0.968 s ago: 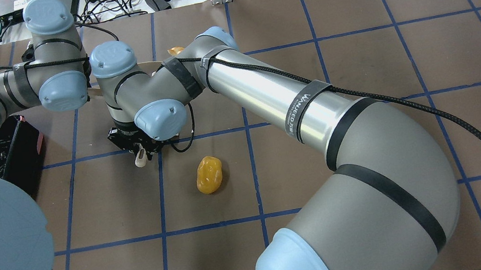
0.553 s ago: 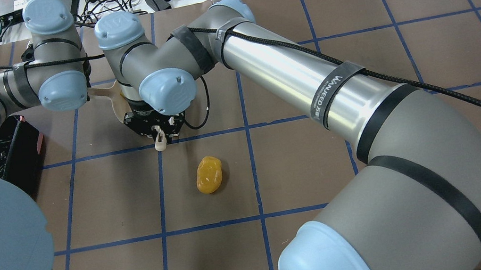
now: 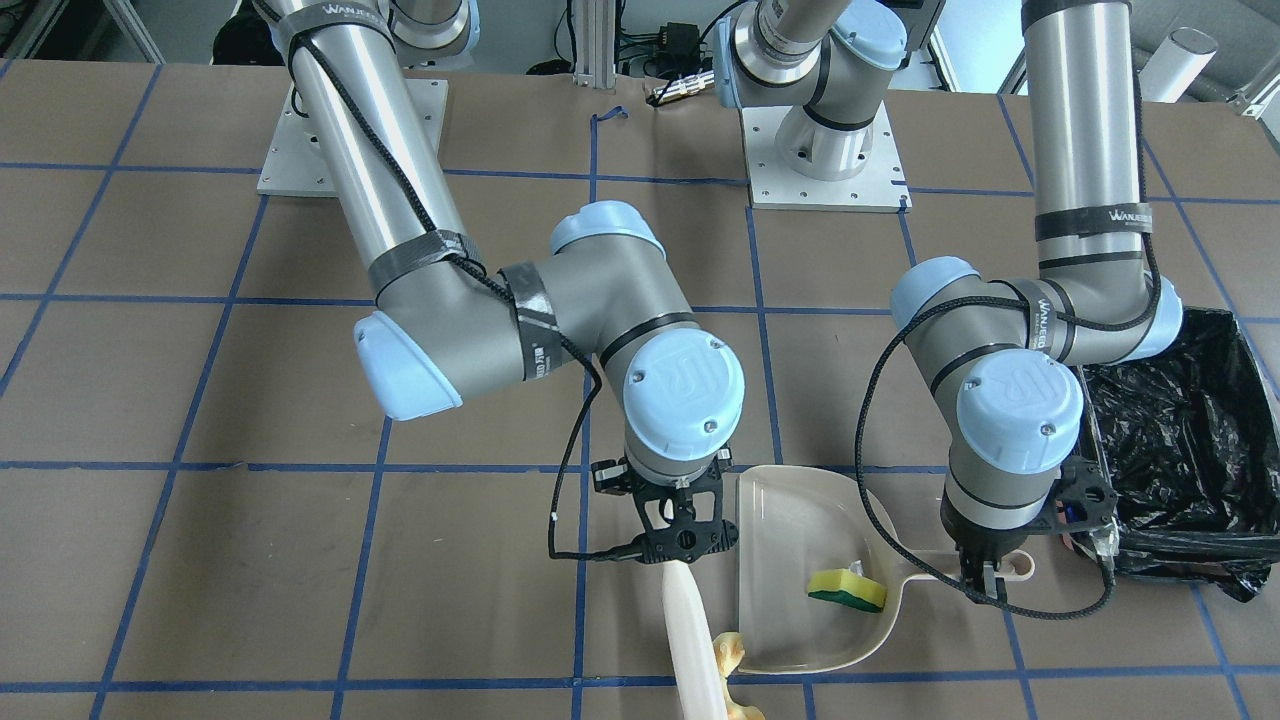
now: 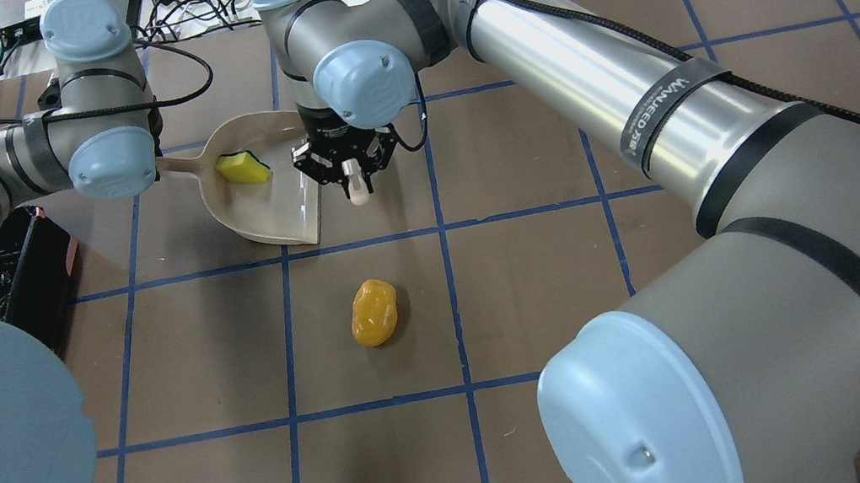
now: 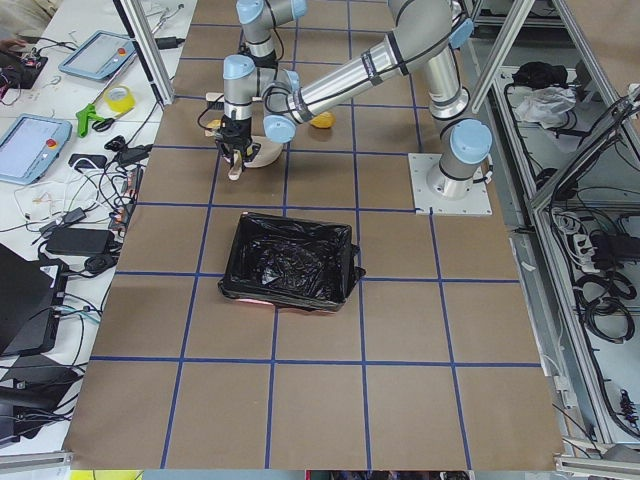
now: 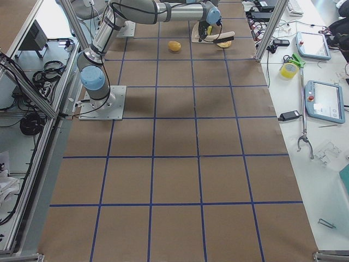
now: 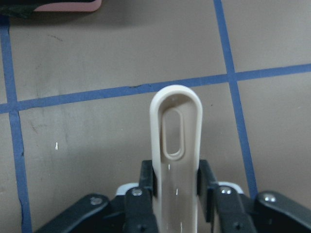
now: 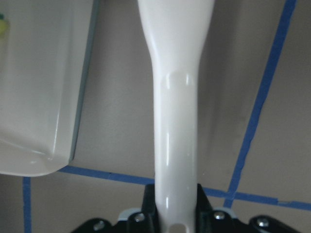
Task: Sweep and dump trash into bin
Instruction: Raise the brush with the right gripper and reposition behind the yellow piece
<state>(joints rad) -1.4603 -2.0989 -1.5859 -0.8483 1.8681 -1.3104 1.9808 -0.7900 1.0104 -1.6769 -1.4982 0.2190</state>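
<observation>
Now that my right arm (image 4: 585, 82) swung back, the dustpan (image 4: 281, 213) shows again.
Far left sits the bin (image 4: 16, 269); left gripper (image 7: 176, 179) clamped on the dustpan handle, sponge (image 4: 242, 168) inside; right gripper (image 4: 348, 173) clamped on the brush (image 3: 690, 640); bread piece (image 4: 373, 311) hasn't budged on the table (image 4: 538, 276).

Bright, even overhead light — soft shadows, wrist views slightly blurred.

One each: sponge (image 4: 242, 168); bread lump (image 4: 373, 311); croissant (image 3: 731, 655); dustpan (image 4: 280, 208); brush (image 3: 690, 640); bin (image 3: 1170, 545).
</observation>
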